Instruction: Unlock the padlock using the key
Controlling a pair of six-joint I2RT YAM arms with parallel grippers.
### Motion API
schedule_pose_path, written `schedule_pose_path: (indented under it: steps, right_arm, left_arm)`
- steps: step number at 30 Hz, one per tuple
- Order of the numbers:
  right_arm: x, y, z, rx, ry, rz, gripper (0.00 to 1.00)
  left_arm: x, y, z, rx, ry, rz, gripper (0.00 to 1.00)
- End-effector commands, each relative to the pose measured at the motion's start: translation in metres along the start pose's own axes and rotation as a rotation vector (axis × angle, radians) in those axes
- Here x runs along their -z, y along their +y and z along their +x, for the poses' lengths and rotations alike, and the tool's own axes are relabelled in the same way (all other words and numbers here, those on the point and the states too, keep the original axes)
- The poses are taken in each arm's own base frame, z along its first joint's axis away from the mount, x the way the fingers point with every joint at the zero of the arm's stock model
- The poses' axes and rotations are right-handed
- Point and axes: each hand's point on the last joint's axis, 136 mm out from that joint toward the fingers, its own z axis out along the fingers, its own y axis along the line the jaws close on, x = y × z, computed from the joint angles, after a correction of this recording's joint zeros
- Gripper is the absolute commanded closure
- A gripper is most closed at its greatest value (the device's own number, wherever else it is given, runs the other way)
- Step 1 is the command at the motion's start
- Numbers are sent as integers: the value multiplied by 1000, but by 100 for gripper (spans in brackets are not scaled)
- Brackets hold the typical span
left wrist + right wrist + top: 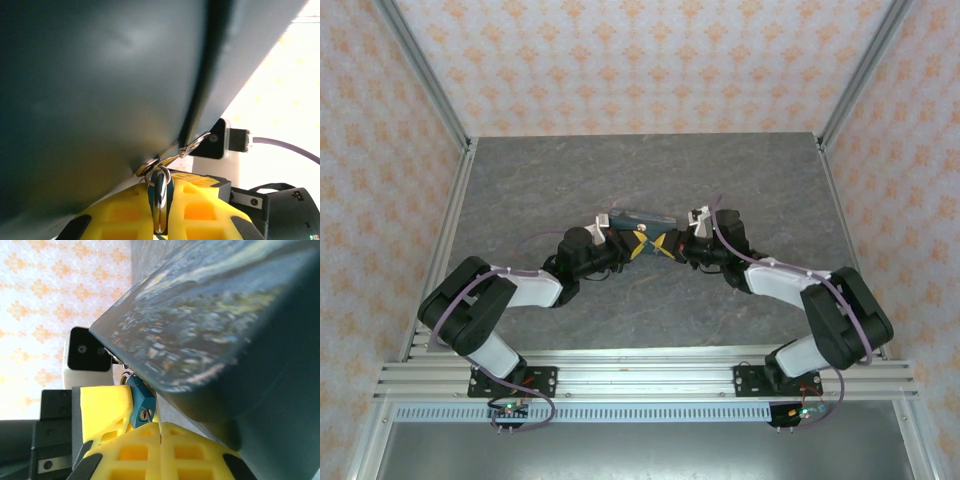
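Sitting pinched in the left tool [160, 182] is the padlock [141, 405].

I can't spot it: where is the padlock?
Right wrist view, lower centre: the padlock sits under the painted box, just above the right pincer.

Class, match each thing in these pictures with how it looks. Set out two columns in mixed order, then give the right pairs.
Things:
1 padlock
2 box
3 right gripper
4 table

Looks:
a grey, stone-patterned
b yellow fingers, shut
c teal, with a keyhole
d dark blue painted print

Pairs: 1-c, 2-d, 3-b, 4-a
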Motion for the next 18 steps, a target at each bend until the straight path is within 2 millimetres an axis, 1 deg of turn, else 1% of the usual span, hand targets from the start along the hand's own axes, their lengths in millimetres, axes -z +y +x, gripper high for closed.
schedule_pose_path:
  steps: [1,6,9,13,16,18]
  right_arm:
    - [4,6,-4,174,-37,64,100]
    - [6,1,-6,228,-55,111,100]
    - [4,4,-7,234,-55,101,100]
    - [3,15,-3,270,-44,74,100]
    - [4,24,4,315,-25,45,100]
    - [8,25,8,336,-21,44,100]
  left_arm:
    - [-3,-40,21,-48,92,138,100]
    - [-2,-36,17,-20,67,130,100]
    - [-1,-36,16,-8,56,132,100]
    - [0,-35,14,4,43,128,100]
    - [0,-30,11,15,25,106,100]
    - [0,-25,9,26,10,93,100]
